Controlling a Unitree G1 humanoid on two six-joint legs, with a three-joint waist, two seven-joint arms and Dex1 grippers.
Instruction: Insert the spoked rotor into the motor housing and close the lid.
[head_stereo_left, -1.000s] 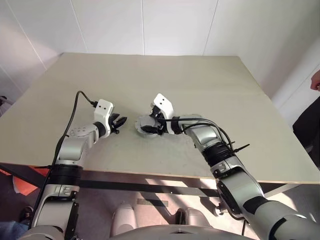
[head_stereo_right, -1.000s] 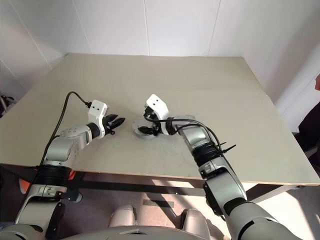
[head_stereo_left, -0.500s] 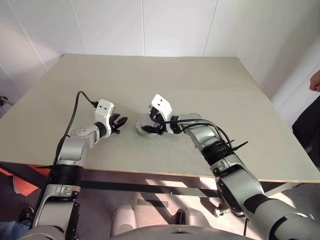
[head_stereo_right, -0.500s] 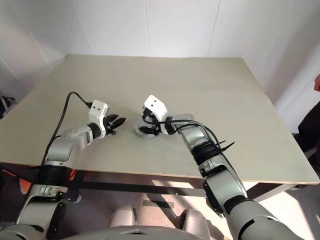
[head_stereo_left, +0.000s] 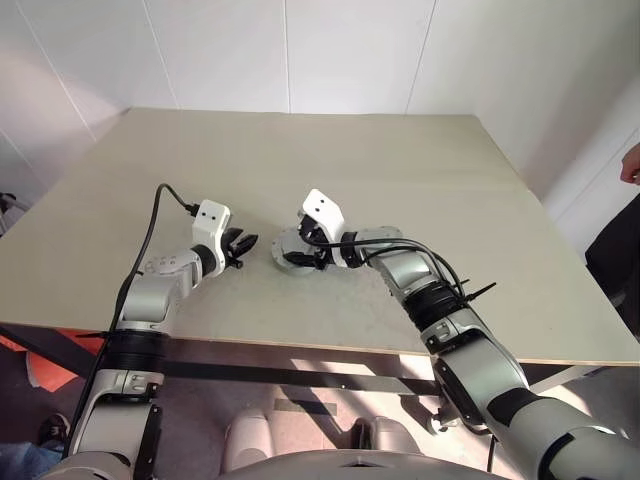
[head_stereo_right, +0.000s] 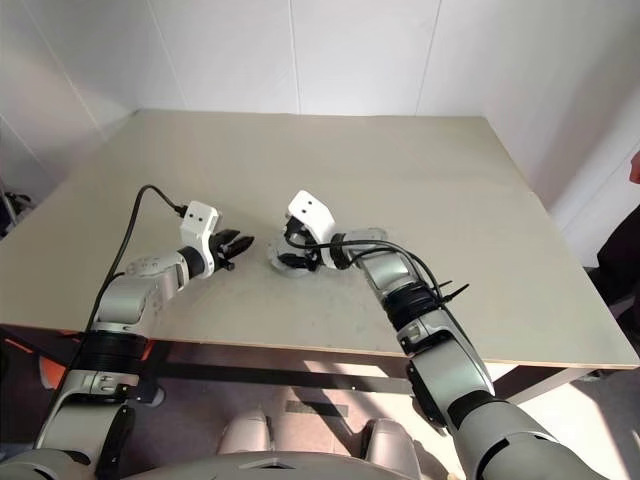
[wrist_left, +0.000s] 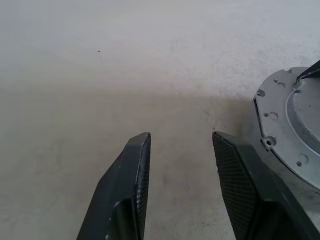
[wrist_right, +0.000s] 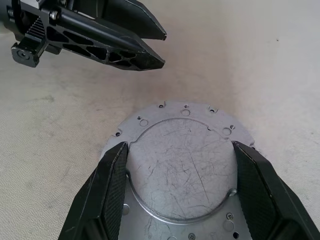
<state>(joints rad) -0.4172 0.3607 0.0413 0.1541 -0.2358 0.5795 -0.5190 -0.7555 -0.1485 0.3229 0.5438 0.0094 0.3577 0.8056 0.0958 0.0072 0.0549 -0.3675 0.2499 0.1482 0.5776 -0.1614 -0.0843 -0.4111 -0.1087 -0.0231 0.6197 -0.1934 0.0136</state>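
While the right end effector (wrist_right: 177, 165) sits low over the bench (head_stereo_left: 420, 180), its two black fingers (wrist_right: 107, 192) stand spread on either side of a round silver metal part (wrist_right: 182, 172), one against each flank of its raised, scratched circular face. Which of the motor's pieces this is cannot be told for sure: it shows a flat flange with small holes around the raised centre, and no coils or spokes are visible. Whether the fingers press on it or only bracket it cannot be told from the wrist view. In the head views the same part (head_stereo_left: 292, 249) lies flat on the bench near the front middle, tucked under the right wrist.

Just to the left of it hangs the left end effector (head_stereo_left: 241, 246), its fingers (wrist_left: 132, 190) apart with bare bench between them and nothing held. Its tips point toward the silver part and stop just short of its flange edge (wrist_left: 287, 125), close beside it but apart. At the far right edge of the head view, part of a person (head_stereo_left: 628, 165) stands beside the bench.
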